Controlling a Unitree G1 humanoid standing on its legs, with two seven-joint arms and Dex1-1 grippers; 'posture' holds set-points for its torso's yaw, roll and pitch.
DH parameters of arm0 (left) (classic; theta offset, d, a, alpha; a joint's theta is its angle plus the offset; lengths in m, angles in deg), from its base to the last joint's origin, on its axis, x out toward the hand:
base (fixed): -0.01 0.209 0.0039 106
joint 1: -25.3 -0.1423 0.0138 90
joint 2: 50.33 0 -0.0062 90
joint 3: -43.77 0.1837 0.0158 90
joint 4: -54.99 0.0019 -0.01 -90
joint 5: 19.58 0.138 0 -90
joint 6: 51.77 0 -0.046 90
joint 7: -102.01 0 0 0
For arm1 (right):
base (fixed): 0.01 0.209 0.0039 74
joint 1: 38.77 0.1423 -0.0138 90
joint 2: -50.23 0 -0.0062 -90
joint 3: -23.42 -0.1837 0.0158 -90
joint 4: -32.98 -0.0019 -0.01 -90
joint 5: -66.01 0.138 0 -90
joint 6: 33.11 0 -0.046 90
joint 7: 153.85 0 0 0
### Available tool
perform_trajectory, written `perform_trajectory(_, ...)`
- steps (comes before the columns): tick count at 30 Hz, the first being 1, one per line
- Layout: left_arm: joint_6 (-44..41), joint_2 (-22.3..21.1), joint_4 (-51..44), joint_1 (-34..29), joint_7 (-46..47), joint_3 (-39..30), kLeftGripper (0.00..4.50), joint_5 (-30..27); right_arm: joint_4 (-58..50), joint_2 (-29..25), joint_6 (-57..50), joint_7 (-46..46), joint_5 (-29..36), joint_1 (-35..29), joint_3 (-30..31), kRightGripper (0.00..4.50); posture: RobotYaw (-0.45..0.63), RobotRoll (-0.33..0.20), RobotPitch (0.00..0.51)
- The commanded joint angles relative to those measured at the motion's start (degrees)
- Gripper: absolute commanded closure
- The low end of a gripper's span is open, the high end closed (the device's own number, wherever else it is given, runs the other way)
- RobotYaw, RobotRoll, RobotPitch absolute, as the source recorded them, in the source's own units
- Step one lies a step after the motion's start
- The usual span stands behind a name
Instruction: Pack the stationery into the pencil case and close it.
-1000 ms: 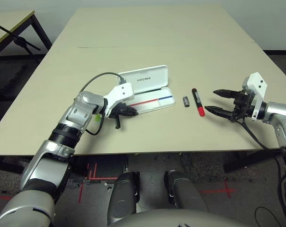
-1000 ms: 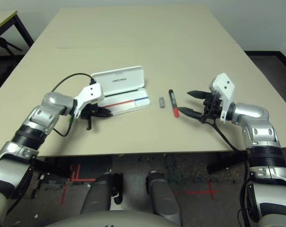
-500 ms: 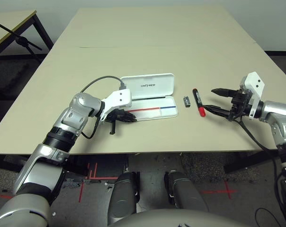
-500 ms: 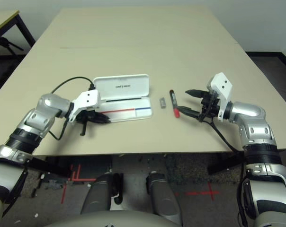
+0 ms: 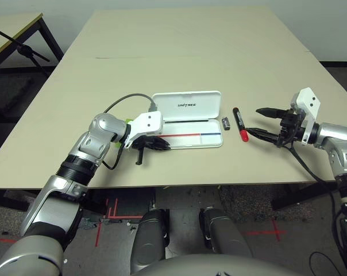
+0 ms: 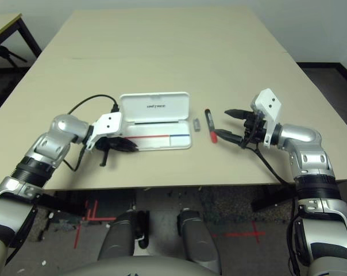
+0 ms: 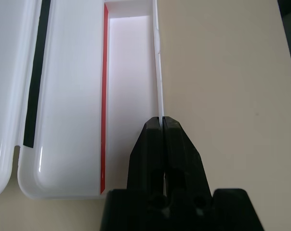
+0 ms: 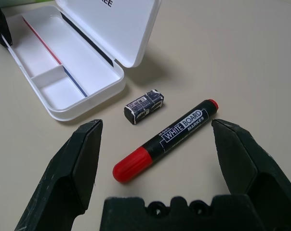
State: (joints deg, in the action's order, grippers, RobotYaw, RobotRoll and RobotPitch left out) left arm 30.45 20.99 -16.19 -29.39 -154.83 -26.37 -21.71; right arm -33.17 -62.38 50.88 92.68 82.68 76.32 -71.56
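Left pincer (image 5: pixel 156 144): fingers pressed together, clamped on the thin front wall of the case (image 5: pixel 192 121) at its left end; the wrist view shows the wall edge running straight out from between the fingertips (image 7: pixel 155 132). The case lies open on the tabletop (image 5: pixel 179 52), stretching away to the right of that pincer. Lid up at the back, "UNITREE" lettering on it, red-and-blue line along the tray. The tray looks bare inside. A sliver of lime green, the highlighter (image 5: pixel 128 121), peeks out just behind the left wrist, mostly hidden by the arm.

The stub (image 8: pixel 144 106) is a small dark piece lying just off the case's right end, between the case and the marker.

The marker (image 8: pixel 165 139) is black, lies flat, near the stub but not touching, red cap toward the robot.

Right pincer (image 8: pixel 157 154): fingers wide apart, holding nothing, hovering just right of the marker. From its wrist view the marker lies in the gap between the two fingers.
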Motion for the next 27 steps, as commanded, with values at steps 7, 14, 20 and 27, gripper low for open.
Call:
perform_trajectory(7, 0.7, -0.4, -0.6, -1.0, 0.1, 0.3, 4.48, 0.8, 0.2, 0.3, 0.4, -0.1, -0.6, 0.0, 0.8, 0.00, -0.13, 0.000, 0.090)
perform_trajectory(14, 1.0, -0.7, -0.7, -1.1, 1.4, 0.0, 2.68, 1.2, 0.3, 0.7, 0.4, 0.0, -0.9, 0.2, 0.9, 0.00, -0.13, 0.000, 0.091)
perform_trajectory(20, -0.4, -1.0, -2.5, -1.7, 1.1, -0.9, 0.36, -0.1, 0.5, 0.9, 0.5, 0.1, -1.0, 0.3, 1.0, 0.00, -0.12, 0.000, 0.091)
perform_trajectory(27, -4.5, -1.7, -8.3, -3.8, 0.4, -2.7, 0.03, -3.3, 1.1, 1.1, 0.8, 0.3, -1.2, 0.7, 1.1, 0.00, -0.12, 0.000, 0.090)
